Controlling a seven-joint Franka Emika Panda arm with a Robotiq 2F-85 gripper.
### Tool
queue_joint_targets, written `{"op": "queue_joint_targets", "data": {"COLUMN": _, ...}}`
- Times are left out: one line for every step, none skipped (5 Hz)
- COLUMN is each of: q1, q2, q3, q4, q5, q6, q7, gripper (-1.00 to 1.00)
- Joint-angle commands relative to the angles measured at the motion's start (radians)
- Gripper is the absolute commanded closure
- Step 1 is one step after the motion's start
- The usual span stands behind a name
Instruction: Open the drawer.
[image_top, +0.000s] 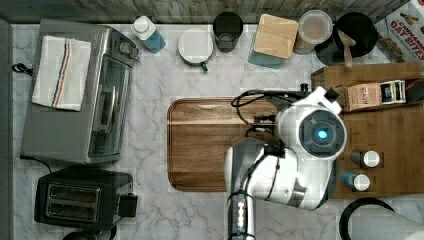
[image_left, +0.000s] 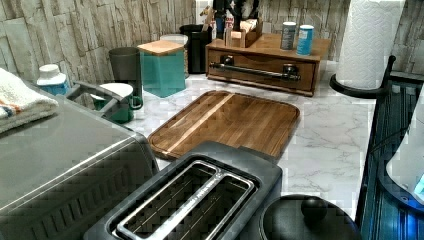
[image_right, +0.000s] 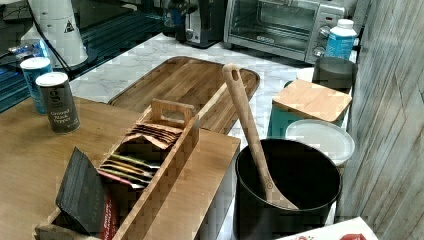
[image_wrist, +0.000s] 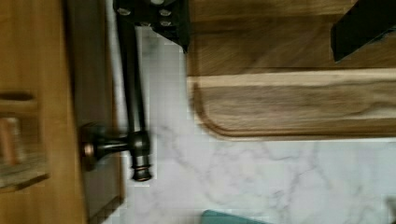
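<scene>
The drawer (image_left: 260, 61) is the wide brown front of the wooden organizer box (image_left: 272, 46), and it sits flush with the box. Its long black bar handle (image_left: 255, 71) runs across the front on two posts. In the wrist view the handle (image_wrist: 133, 93) and one post lie along the drawer front (image_wrist: 95, 70). My gripper (image_wrist: 259, 32) is open. One finger (image_wrist: 163, 21) is still well above the height of the bar, and the other finger (image_wrist: 362, 28) is far off over the cutting board. In the top view the arm (image_top: 320, 132) covers the box's front edge.
A dark cutting board (image_top: 200, 145) lies on the marble counter in front of the drawer. Spice jars (image_top: 367, 159) and a tea bag holder (image_right: 150, 145) stand on the box. A black pot with a wooden spoon (image_right: 287, 185), a teal canister (image_left: 162, 67), a toaster oven (image_top: 80, 92) and a toaster (image_left: 195, 197) stand around.
</scene>
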Motion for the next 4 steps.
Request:
{"op": "queue_joint_targets", "data": {"q1": -0.031, "q2": 0.009, "q3": -0.037, "q4": -0.053, "q5": -0.056, "q6": 0.116, "q7": -0.162, "gripper": -1.00}}
{"op": "queue_joint_targets", "data": {"q1": -0.041, "q2": 0.061, "q3": -0.025, "q4": -0.023, "q5": -0.116, "q6": 0.118, "q7": -0.135, "gripper": -1.00}}
{"op": "queue_joint_targets", "data": {"q1": -0.055, "q2": 0.094, "q3": -0.039, "q4": -0.016, "q5": -0.159, "q6": 0.166, "q7": -0.137, "gripper": -1.00}}
{"op": "queue_joint_targets", "data": {"q1": -0.072, "q2": 0.126, "q3": -0.057, "q4": 0.024, "q5": -0.157, "q6": 0.126, "q7": -0.157, "gripper": -1.00}}
